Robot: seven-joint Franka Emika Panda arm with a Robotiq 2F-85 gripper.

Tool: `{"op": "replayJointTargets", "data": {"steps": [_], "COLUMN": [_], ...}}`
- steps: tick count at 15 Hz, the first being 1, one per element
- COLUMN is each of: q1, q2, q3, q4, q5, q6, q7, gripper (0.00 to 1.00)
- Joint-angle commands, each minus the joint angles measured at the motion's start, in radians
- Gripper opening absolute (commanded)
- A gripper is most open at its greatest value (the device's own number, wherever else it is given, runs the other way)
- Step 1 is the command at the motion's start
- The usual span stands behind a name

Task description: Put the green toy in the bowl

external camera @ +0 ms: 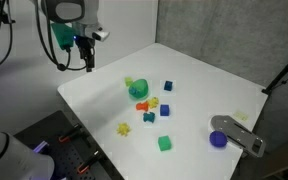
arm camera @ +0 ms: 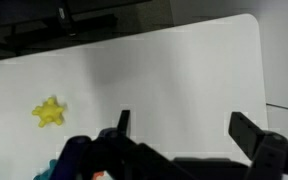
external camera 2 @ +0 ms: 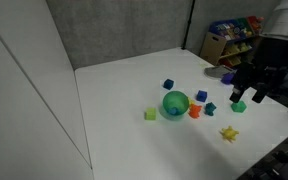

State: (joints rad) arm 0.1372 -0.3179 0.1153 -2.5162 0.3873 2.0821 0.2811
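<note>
The green toy (external camera: pixel 148 118) is a small dark teal piece lying on the white table among other little toys; it also shows in an exterior view (external camera 2: pixel 210 108). The bowl (external camera: pixel 137 88) is round and teal-green, standing near the middle of the table, and shows in both exterior views (external camera 2: pixel 175 103). My gripper (external camera: pixel 87 64) (external camera 2: pixel 246 95) hangs high over the table's edge, well apart from the toy and the bowl. In the wrist view its two fingers (arm camera: pixel 184 125) are spread open with only bare table between them. The green toy is partly visible in the wrist view.
Around the bowl lie two blue pieces (external camera: pixel 167 86) (external camera: pixel 165 111), an orange piece (external camera: pixel 142 105), a yellow star (external camera: pixel 124 128) (arm camera: pixel 49 112), a bright green cube (external camera: pixel 165 143) and a pale yellow-green piece (external camera 2: pixel 150 114). A purple round object (external camera: pixel 218 139) sits by a grey tool (external camera: pixel 236 131).
</note>
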Motion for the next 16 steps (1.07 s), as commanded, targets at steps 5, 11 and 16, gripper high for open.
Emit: {"op": "replayJointTargets", "data": {"steps": [5,11,16], "q1": [-0.077,-0.138,-0.149], "q2": [0.095,0.275,0.44], "q3": [-0.013,-0.043,-0.101], "q4": [0.115,0.203,0.258], "q5": [-0.047,-0.164,-0.3], "q6": [0.017,0.184,0.291], "q7": [0.051,0.128,0.151], "gripper": [1.0,1.0,1.0]}}
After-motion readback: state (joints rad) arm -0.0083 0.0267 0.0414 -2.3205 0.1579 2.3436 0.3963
